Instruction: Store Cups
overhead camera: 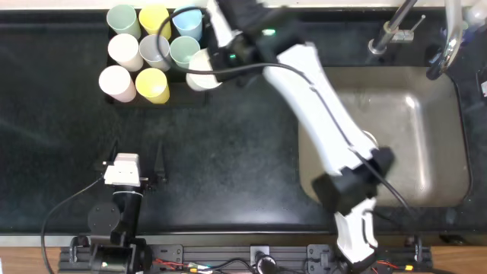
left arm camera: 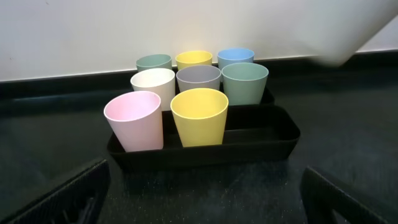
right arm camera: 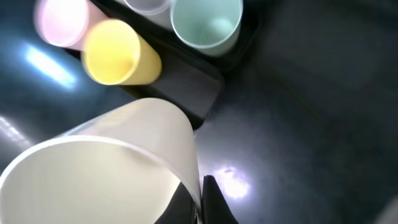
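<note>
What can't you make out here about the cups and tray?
- Top view: the held cream cup covers a corner of the tray's empty slot.
- Right wrist view: the cream cup runs off the bottom edge.
- Left wrist view: nearer cups hide most of the back-row cups.

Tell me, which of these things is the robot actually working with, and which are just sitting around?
In the job: cream plastic cup in the right claw; eight pastel plastic cups; black plastic tray holding them.
Just lying about: steel sink; metal tap at its edge.
</note>
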Controlling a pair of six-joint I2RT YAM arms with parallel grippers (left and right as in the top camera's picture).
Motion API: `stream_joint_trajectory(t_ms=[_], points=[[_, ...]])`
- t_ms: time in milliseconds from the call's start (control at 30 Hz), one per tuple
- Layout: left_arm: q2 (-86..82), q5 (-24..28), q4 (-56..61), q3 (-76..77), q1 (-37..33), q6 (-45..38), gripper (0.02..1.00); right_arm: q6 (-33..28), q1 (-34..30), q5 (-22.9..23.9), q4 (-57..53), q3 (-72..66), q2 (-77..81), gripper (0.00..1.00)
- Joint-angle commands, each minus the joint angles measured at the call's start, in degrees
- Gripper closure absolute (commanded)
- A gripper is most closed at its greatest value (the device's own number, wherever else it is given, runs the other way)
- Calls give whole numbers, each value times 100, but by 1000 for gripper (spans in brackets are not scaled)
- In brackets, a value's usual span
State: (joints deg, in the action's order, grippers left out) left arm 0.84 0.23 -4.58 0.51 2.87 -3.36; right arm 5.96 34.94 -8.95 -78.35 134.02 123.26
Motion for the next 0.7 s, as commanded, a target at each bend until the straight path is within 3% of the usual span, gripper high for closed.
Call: stream_joint_trajectory(t_ms=[33,200,700], points=[[-57,-11,-26,-4,-46,42,18,295,240,459,216,267,369,961],[-57,-11,-26,-4,-46,42,18,328,409,745,544,267,647,961],[-57,-11,-26,-4,-46,42,18,831,640,778,713,262,1049,958]])
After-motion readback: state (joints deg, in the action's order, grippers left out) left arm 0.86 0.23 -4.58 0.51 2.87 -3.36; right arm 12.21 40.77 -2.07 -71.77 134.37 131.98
